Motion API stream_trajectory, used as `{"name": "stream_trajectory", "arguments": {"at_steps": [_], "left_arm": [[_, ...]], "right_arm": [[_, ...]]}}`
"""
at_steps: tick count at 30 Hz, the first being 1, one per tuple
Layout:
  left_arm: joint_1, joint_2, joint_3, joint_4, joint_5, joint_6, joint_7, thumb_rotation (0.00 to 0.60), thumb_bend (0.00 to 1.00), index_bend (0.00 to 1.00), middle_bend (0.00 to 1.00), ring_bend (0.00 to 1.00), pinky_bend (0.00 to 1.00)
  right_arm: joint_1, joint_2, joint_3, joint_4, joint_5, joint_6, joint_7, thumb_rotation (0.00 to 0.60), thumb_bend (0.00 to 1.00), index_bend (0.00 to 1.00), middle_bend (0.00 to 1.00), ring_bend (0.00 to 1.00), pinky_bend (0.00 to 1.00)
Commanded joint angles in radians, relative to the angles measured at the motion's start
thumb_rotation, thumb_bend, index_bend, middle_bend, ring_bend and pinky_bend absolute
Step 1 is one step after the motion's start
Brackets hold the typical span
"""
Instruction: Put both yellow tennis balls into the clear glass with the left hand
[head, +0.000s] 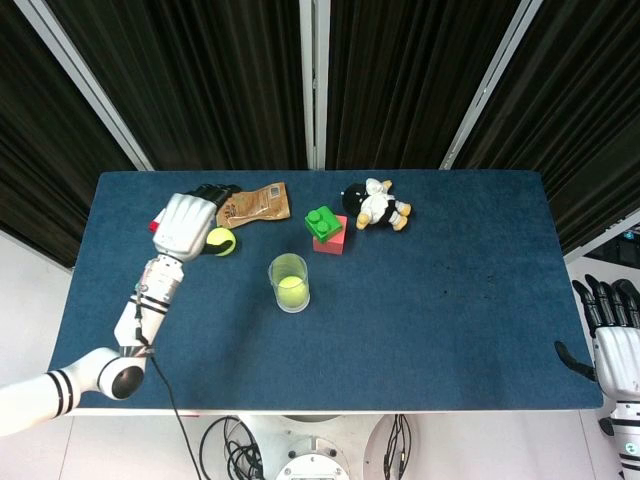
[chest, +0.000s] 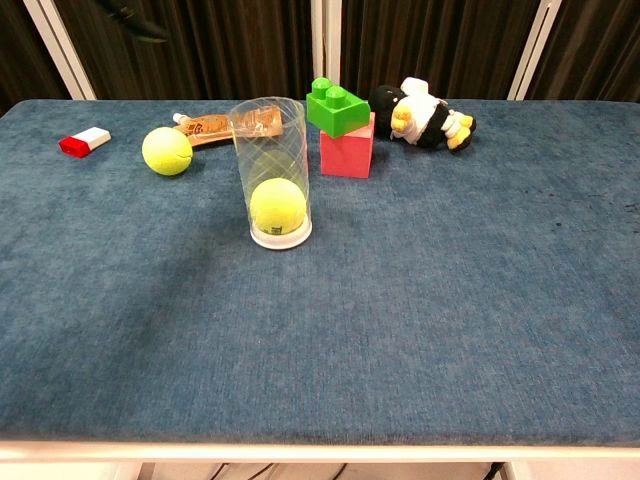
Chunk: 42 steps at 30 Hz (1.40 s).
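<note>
A clear glass (head: 289, 283) (chest: 270, 170) stands upright near the table's middle with one yellow tennis ball (head: 291, 290) (chest: 277, 205) at its bottom. The second yellow tennis ball (head: 222, 242) (chest: 166, 151) lies on the blue cloth to the glass's far left. My left hand (head: 185, 224) hovers high over that area, just left of this ball in the head view, fingers spread and holding nothing. The chest view shows the ball lying free. My right hand (head: 612, 345) hangs off the table's near right corner, fingers apart and empty.
A brown pouch (head: 252, 205) and a small red-and-white block (head: 162, 221) lie behind the loose ball. A green brick (head: 323, 221) sits on a pink block (head: 333, 243) behind the glass, beside a plush toy (head: 375, 207).
</note>
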Motion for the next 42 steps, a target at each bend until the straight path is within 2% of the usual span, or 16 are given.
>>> {"name": "stream_trajectory", "arguments": {"at_steps": [1,6,17,28,34,37,40,42], "left_arm": [[0.012,-0.026,0.043,0.159,-0.059,-0.087,-0.012,0.600,0.11,0.23,0.27,0.24,0.52],[-0.014,-0.100,0.062,0.317,-0.067,-0.192,-0.079,0.600,0.11,0.23,0.23,0.15,0.39],[-0.062,-0.258,0.077,0.597,-0.056,-0.352,-0.201,0.600,0.10,0.22,0.22,0.15,0.40],[-0.121,-0.387,0.080,0.788,-0.006,-0.450,-0.283,0.600,0.10,0.23,0.23,0.19,0.47],[-0.133,-0.429,0.085,0.869,0.009,-0.478,-0.295,0.600,0.11,0.30,0.27,0.25,0.56],[-0.132,-0.440,0.080,0.883,0.011,-0.491,-0.317,0.600,0.12,0.34,0.31,0.33,0.69],[-0.125,-0.460,0.081,0.905,0.034,-0.458,-0.343,0.600,0.13,0.42,0.39,0.44,0.84],[-0.123,-0.469,0.086,0.918,0.052,-0.447,-0.361,0.600,0.14,0.47,0.43,0.48,0.87]], "right_arm": [[-0.002,0.002,-0.003,-0.005,-0.001,-0.001,-0.006,0.600,0.20,0.00,0.00,0.00,0.00],[-0.007,0.012,-0.001,-0.015,0.004,0.005,-0.012,0.600,0.20,0.00,0.00,0.00,0.00],[-0.005,0.025,0.010,-0.020,0.037,-0.013,0.000,0.600,0.20,0.00,0.00,0.00,0.00],[-0.006,0.035,0.017,-0.011,0.057,-0.022,0.020,0.600,0.20,0.00,0.00,0.00,0.00],[-0.008,0.036,0.018,0.000,0.069,-0.030,0.033,0.600,0.20,0.00,0.00,0.00,0.00],[-0.007,0.036,0.018,0.003,0.069,-0.031,0.036,0.600,0.20,0.00,0.00,0.00,0.00],[-0.007,0.035,0.019,0.002,0.071,-0.034,0.036,0.600,0.20,0.00,0.00,0.00,0.00],[-0.007,0.034,0.019,0.002,0.072,-0.034,0.035,0.600,0.20,0.00,0.00,0.00,0.00]]}}
